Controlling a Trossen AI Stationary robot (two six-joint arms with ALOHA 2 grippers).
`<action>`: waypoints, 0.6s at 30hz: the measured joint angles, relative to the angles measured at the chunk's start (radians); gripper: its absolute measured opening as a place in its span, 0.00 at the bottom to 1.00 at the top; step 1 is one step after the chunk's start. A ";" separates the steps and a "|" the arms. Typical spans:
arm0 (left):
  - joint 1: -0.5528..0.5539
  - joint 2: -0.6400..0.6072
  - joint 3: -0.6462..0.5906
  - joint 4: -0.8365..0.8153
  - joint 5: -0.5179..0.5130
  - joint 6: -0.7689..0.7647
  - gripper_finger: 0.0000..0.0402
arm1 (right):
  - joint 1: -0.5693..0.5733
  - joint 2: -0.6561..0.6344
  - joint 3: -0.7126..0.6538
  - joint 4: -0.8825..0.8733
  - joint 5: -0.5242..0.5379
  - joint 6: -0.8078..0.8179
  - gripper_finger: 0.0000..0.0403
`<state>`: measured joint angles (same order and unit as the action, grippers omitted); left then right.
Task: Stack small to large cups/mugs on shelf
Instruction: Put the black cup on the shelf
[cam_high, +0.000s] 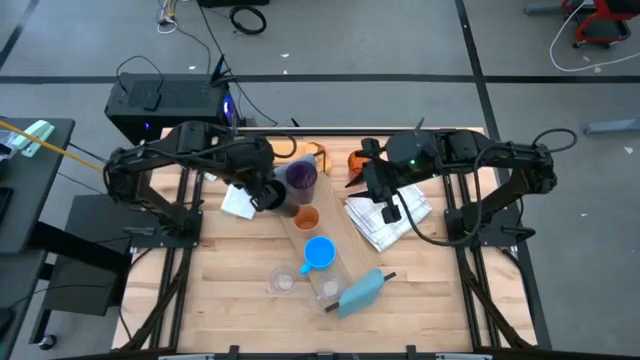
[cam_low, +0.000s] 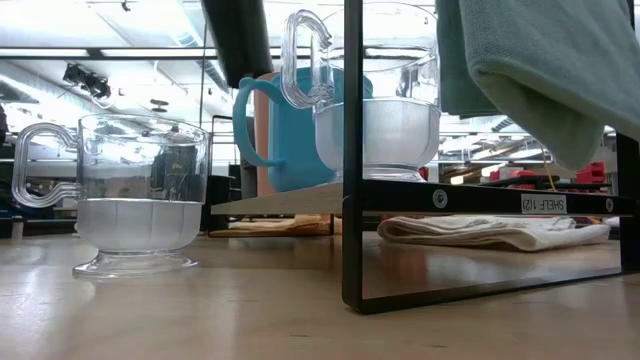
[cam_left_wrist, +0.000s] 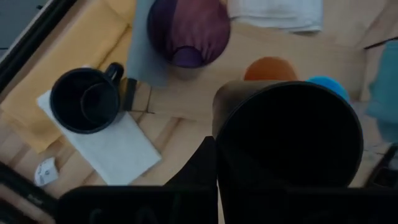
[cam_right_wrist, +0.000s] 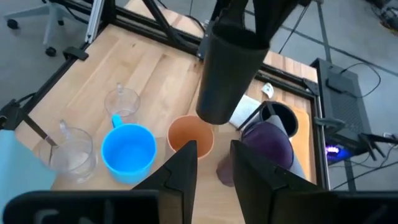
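Grey floor with loose cables, red chair.

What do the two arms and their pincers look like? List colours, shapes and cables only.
Both arms are dark, near-black jointed segments mounted on black frames at the table's sides. The left pincer has flat, dark, matte fingers. The right pincer has two squared black fingers with a narrow gap between them. A black cable loops beneath the right arm, which shows a small green light.
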<state>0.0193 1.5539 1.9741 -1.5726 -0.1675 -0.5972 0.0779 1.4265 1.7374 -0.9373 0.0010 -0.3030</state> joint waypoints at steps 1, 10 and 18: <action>-0.010 -0.003 0.010 0.003 -0.002 -0.009 0.01 | -0.005 0.000 0.000 -0.003 -0.001 0.001 0.25; -0.005 -0.011 0.222 0.014 -0.129 -0.002 0.01 | -0.025 0.000 0.000 0.000 -0.001 0.003 0.25; 0.128 0.027 0.191 0.051 -0.129 0.117 0.01 | -0.024 0.000 0.000 0.001 -0.001 0.009 0.25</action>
<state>0.1468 1.5805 2.1656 -1.5220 -0.2960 -0.4804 0.0536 1.4265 1.7374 -0.9363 -0.0002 -0.2942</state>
